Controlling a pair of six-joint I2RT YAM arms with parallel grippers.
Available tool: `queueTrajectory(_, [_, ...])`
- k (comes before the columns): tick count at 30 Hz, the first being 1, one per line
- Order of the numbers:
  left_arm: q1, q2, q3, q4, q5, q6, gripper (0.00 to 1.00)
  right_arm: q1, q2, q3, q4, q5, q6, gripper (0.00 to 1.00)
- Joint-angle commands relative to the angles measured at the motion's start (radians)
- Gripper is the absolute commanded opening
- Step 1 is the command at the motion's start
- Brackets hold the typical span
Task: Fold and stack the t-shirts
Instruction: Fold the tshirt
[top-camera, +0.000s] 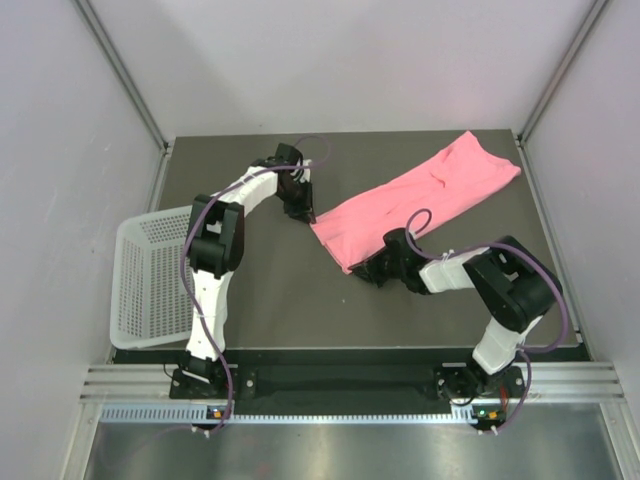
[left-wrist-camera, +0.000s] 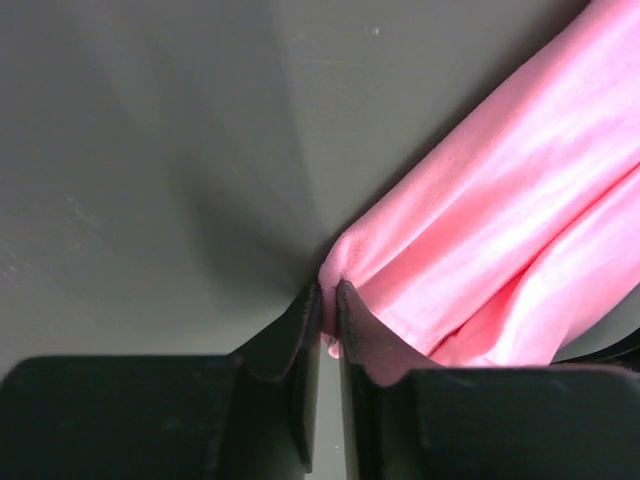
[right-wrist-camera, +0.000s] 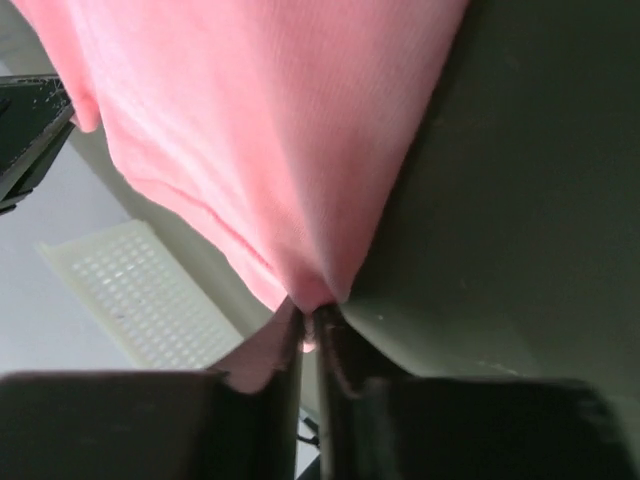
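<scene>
I see a white basket at the left side of the desk, and it sticks out past the desk's left edge. Its bottom, full of little holes, shows plainly from above, and the t-shirt is on the desk, well apart from it. The t-shirt is plain salmon pink, soft and thin. It lies in a long strip that runs from the far right corner of the desk slantwise to the middle. It has long soft folds along it, and its far end is wider and a bit crumpled. The left gripper is pressed together on the left corner of the near end, and in its own camera a small bump of pink cloth sits right between its fingers. The right gripper pinches the other near corner, where the cloth comes to a point at its fingertips.
</scene>
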Motion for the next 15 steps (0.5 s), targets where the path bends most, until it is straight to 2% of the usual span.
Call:
queueTrajectory(1, [0.001,0.007,-0.03,-0.033,-0.017,-0.005,0.15,0.013,0.018,0.008,-0.1,0.024,-0.066,0.02])
queueTrajectory(4, [-0.005,-0.005,-0.05,-0.043,-0.025,-0.009,0.07,0.003,-0.013,0.008,-0.14,-0.002,-0.143,0.0])
queueTrajectory(7, [-0.022,-0.042,-0.092,-0.047,-0.045,-0.021,0.0,-0.017,-0.065,0.03,-0.243,-0.013,-0.307,0.0])
queueTrajectory(11, [-0.081,-0.119,-0.231,0.0,-0.077,-0.062,0.0,-0.017,-0.143,0.024,-0.369,-0.039,-0.508,0.0])
queueTrajectory(15, [-0.161,-0.241,-0.36,0.039,-0.1,-0.114,0.0,-0.017,-0.286,-0.047,-0.525,-0.037,-0.6,0.0])
